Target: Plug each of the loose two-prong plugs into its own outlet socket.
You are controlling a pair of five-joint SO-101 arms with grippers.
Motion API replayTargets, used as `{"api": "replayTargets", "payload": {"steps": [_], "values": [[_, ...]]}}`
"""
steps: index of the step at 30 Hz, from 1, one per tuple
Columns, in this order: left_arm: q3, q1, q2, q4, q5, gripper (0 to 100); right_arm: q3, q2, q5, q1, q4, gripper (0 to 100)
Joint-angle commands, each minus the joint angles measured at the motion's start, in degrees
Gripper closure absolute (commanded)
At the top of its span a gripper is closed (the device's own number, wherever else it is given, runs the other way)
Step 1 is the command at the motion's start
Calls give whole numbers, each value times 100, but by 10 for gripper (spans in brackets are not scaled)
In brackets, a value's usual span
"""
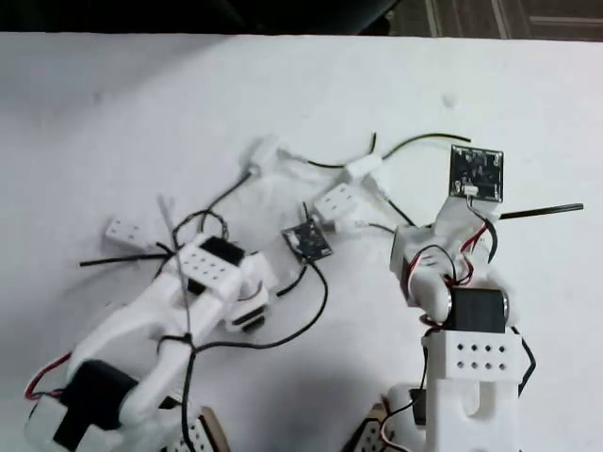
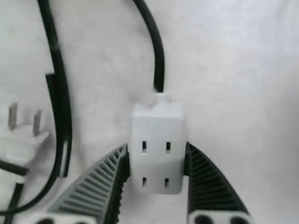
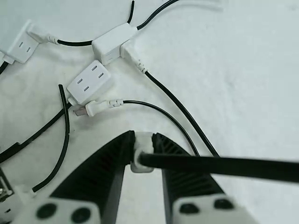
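Socket [image 2: 156,123] clamped in left end effector [image 2: 156,148] — plug [image 3: 142,142] in right end effector [image 3: 144,136].

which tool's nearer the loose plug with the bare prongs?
Left. The loose plug lies right beside the left tool, which clamps an outlet block. The right tool sits farther off, clamping a second plug.

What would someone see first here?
The left gripper squeezes a white outlet, with a loose plug lying beside it. The right gripper pinches a second plug on a black cord. More outlets lie on the table.
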Motion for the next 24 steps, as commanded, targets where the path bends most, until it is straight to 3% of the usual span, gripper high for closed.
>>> {"api": "replayTargets", "payload": {"steps": [1, 12, 14, 18, 20, 24], "values": [[-589, 321, 330, -105, 88, 977, -35, -127, 70, 48, -101, 981], [-2312, 409, 1701, -9, 123, 975, -26, -127, 70, 13, -84, 981], [-2620, 409, 1903, 281, 387, 929, -26, -127, 70, 13, -84, 981], [-3095, 365, 2070, 1020, 1090, 693, -26, -127, 70, 13, -84, 981], [-3244, 356, 2035, 1178, 1363, 677, -26, -127, 70, 13, -84, 981], [-3341, 409, 1648, 1521, 1213, 697, -26, -127, 70, 13, -84, 981]]}}
